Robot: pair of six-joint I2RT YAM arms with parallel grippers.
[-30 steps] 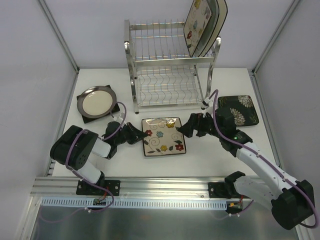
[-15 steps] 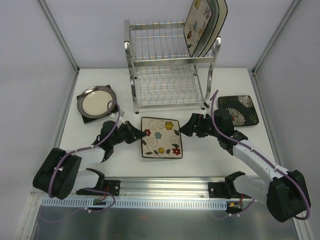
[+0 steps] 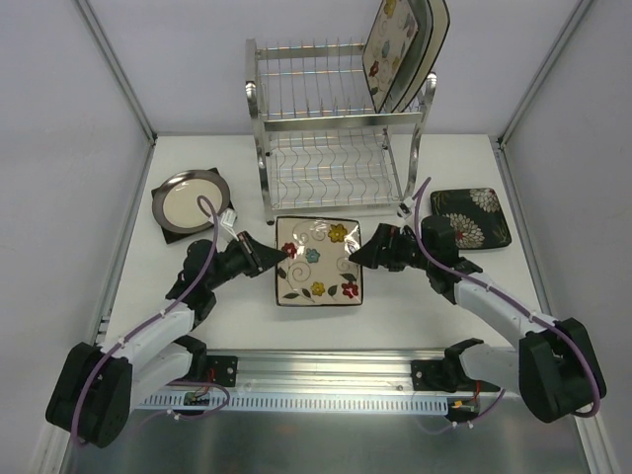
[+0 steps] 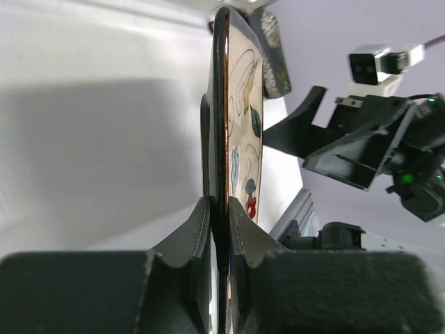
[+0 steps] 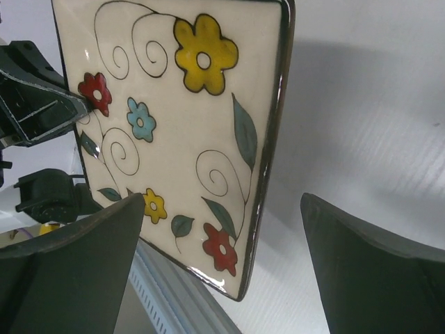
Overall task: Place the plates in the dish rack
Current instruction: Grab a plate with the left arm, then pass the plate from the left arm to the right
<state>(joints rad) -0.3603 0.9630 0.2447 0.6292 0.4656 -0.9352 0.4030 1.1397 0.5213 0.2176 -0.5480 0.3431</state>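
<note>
Viewing from the top camera, with the flowered plate (image 3: pixel 318 261) taken as the clock centre.

- Flowered plate: square, cream, dark rim, coloured flowers and leaf scrolls. Sits mid-table, just in front of the dish rack (image 3: pixel 331 133). The wrist views show a shadow on the table (image 3: pixel 395 306) under it, so it looks lifted clear of the surface; the height cannot be told.
- Left gripper (image 3: pixel 276 259): at the plate's 9 o'clock edge, clamped on the rim. In the left wrist view the plate is seen edge-on, with the two fingers (image 4: pixel 198 223) pinched tight on either face.
- Right gripper (image 3: pixel 359 254): at the plate's 3 o'clock edge, jaws spread wide and holding nothing. In the right wrist view its fingers (image 5: pixel 76 257) stand well apart, with the plate's near edge between them and no contact visible.
- Dish rack: at 12 o'clock, two chrome tiers. Racked plates (image 3: pixel 400 44) stand on edge at the right end of the upper tier, leaning right, with a flowered cream one in front. The lower tier holds no plate.
- Round plate (image 3: pixel 193 199): cream with a dark rim, flat on a dark square plate at 10 o'clock.
- Dark flowered plate (image 3: pixel 471 217): flat on the table at 2 o'clock, beyond the right arm.
</note>
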